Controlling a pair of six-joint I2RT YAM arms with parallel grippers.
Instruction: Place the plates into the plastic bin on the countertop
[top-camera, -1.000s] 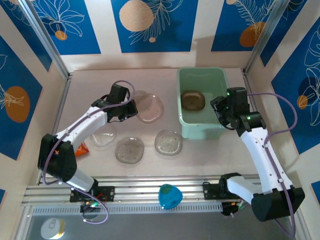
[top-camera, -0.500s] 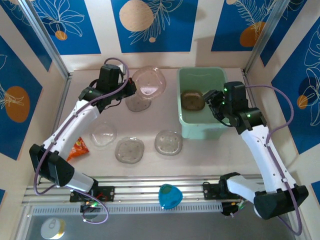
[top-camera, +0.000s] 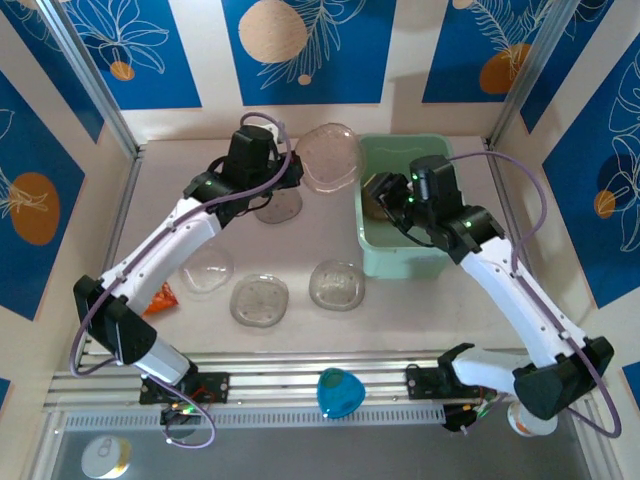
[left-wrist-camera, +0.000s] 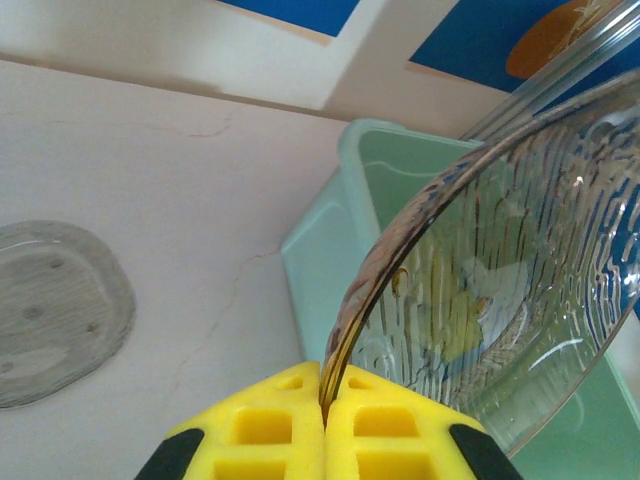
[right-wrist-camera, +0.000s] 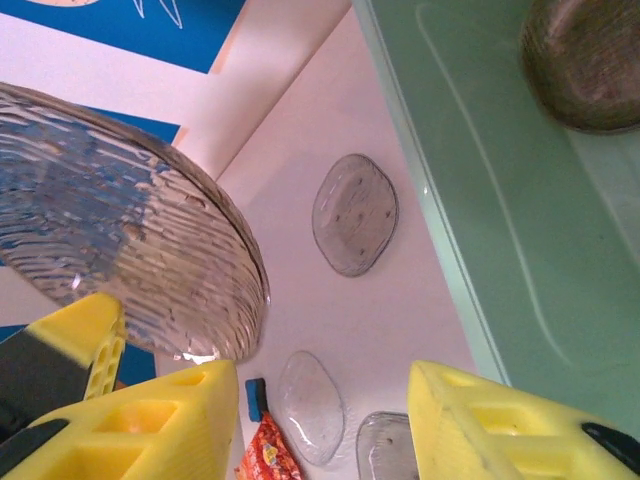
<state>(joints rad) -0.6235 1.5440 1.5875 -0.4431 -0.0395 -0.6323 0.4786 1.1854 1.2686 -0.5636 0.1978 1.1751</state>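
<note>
Mint bin (top-camera: 395, 262) sits on the counter (top-camera: 320, 235) with, as far as I can tell, just one brownish plate (right-wrist-camera: 590, 60) inside. Left hand (left-wrist-camera: 325, 400) is clamped on the rim of a clear ribbed plate (left-wrist-camera: 520, 270), up in the air right by the bin's left wall. Right hand (right-wrist-camera: 320, 405) hovers over the bin, jaws apart, holding nothing.
</note>
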